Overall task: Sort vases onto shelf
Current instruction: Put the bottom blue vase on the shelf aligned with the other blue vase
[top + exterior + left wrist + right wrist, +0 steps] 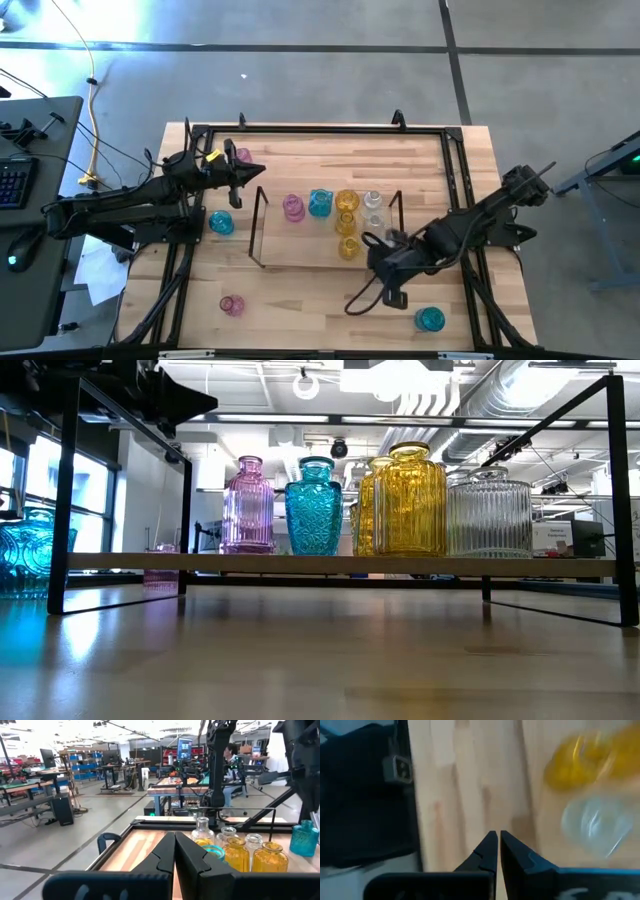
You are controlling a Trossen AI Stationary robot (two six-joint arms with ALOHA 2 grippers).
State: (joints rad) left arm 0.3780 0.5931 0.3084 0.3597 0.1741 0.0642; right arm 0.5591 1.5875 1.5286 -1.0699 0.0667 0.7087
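The shelf (300, 262) stands mid-table between thin dark wire end frames. On it stand a pink vase (292, 207), a teal vase (320, 203), yellow vases (347, 203) and clear vases (373, 200); the low view shows the row (315, 510). Off the shelf, a teal vase (221, 223), a pink vase (232, 305), another teal vase (430, 319) and a far pink vase (241, 155) rest on the table. My left gripper (258, 170) is shut and empty by the shelf's left end. My right gripper (372, 243) is shut and empty beside the near yellow vase (348, 247).
A black metal frame (320, 128) borders the table. A dark cable (360, 295) hangs in a loop from my right arm. Bare wood lies in front of the shelf (310, 310). A person sits at a bench in the room beyond (231, 755).
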